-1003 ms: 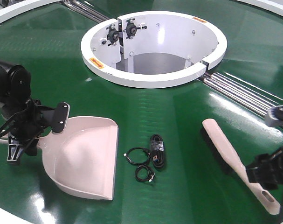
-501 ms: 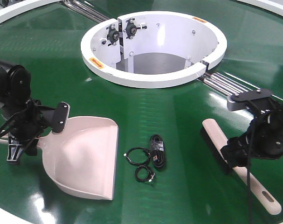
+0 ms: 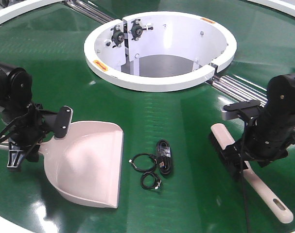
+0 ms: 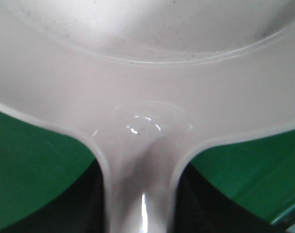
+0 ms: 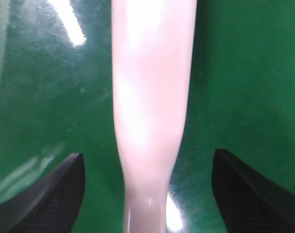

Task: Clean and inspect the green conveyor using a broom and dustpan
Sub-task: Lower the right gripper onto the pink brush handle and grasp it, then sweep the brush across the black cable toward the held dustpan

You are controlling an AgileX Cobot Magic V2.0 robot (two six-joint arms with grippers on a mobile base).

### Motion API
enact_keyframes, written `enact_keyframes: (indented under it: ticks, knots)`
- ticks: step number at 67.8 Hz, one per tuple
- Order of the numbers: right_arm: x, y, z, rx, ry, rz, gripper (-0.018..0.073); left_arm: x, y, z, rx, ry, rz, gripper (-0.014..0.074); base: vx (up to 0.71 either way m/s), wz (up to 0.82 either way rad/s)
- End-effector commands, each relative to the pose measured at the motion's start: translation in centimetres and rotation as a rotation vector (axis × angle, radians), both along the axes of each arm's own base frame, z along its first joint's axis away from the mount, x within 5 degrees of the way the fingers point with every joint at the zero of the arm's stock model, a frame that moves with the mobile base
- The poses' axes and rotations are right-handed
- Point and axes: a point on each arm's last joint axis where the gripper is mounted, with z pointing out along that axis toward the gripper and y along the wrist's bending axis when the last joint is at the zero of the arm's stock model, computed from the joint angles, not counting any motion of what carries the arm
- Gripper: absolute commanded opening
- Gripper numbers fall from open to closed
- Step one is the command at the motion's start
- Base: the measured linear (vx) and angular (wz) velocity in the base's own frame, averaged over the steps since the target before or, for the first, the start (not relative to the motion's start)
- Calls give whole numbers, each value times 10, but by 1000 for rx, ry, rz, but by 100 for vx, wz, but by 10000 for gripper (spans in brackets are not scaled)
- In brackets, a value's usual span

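Both arms sit at their tools on the green conveyor (image 3: pixel 176 121).

Nearest, the dustpan (image 3: pixel 89 165) lies flat on the belt at the left. The left gripper (image 3: pixel 26 145) is at its handle, with dark fingers (image 4: pixel 89 204) closed against both sides. Coiled black cables (image 3: pixel 157 162) lie between the dustpan and the broom (image 3: pixel 266 191), which rests on the belt at the right, bristle end farther away. The right gripper (image 5: pixel 147 194) hangs over the broom's handle, fingers (image 5: pixel 50 194) spread wide on either side and clear of it. Beyond are metal rollers (image 3: pixel 249 94) and the white ring opening (image 3: pixel 159 82).
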Motion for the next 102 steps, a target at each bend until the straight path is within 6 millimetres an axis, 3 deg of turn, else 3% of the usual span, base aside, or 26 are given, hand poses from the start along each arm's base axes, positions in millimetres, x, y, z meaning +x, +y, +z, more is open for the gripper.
enact_keyframes:
  ticks: [1, 19, 34, 63, 74, 88, 102]
  knots:
    - [6, 0, 10, -5, -34, 14, 529, 0, -3, 23, -20, -74, 4, -8, 0, 0]
    - [13, 1, -14, -17, 38, 15, 482, 0, -3, 23, -19, -73, 4, -8, 0, 0]
    - [15, 2, -26, -24, 76, 15, 391, 0, -3, 23, -19, -73, 4, -8, 0, 0]
    - [17, 2, -24, -21, 59, 13, -16, 0, -3, 23, -19, -73, 4, -8, 0, 0]
    - [15, 3, -16, -2, 35, -4, -9, -1, -3, 23, -19, -72, 4, -8, 0, 0]
    - [6, 5, 12, 38, -48, -43, -5, -1, -3, 23, -19, -72, 4, -8, 0, 0]
    - [-9, 22, 28, 29, -54, -46, -5, -1, -3, 23, -19, -72, 4, -8, 0, 0]
